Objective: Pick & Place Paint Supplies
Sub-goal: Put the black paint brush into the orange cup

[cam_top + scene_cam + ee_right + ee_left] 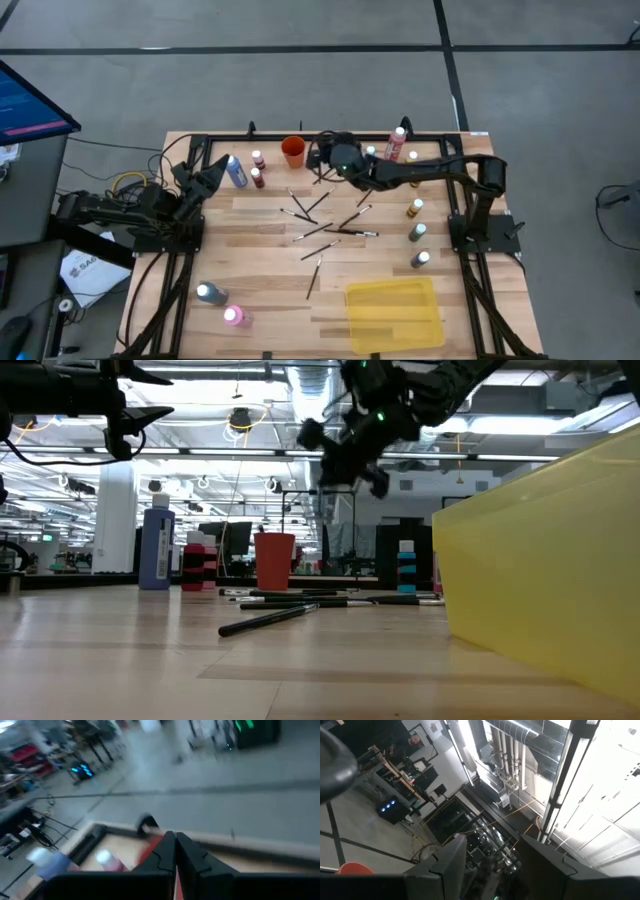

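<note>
High view: right gripper fully closed, holding nothing, beside the small orange plastic cup; thin dark paintbrushes lie scattered mid-table, likely light, stiff and roll-prone, so pinch mid-shaft; left gripper parked part-open, empty.

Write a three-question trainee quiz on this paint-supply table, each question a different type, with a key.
1. True or false: the right pincer is shut, near the orange cup.
2. Multiple choice: the yellow tray holds A) brushes B) bottles C) nothing visible.
3. Fill in: the scattered paintbrushes lie on the ___ tabletop.

Key: 1 true; 2 C; 3 wooden.
</note>
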{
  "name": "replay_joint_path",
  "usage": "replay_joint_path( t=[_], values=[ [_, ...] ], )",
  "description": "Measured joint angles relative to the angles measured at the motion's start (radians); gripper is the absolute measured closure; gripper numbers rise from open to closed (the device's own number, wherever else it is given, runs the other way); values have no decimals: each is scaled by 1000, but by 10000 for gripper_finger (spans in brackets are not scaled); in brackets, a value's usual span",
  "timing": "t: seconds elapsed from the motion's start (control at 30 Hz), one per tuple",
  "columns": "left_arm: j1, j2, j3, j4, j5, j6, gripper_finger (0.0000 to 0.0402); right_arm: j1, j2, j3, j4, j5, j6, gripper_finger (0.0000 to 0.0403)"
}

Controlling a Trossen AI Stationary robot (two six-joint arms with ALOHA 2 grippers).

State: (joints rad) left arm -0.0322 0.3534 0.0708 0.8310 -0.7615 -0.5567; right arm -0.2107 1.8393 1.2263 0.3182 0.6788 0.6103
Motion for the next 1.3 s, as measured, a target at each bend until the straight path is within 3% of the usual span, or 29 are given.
replay_joint_path(
  t=[0.13,0.4,0.83,1.3],
  values=[
    [0,0,0,0,28,1,225,-7,0,59,93,-1,-261,403],
    [0,0,0,0,35,2,225,-71,61,138,259,-82,-448,403],
    [0,0,0,0,35,77,225,-128,344,438,292,-189,-453,403],
    [0,0,0,0,33,134,225,-128,460,455,313,-186,-422,403]
  ],
)
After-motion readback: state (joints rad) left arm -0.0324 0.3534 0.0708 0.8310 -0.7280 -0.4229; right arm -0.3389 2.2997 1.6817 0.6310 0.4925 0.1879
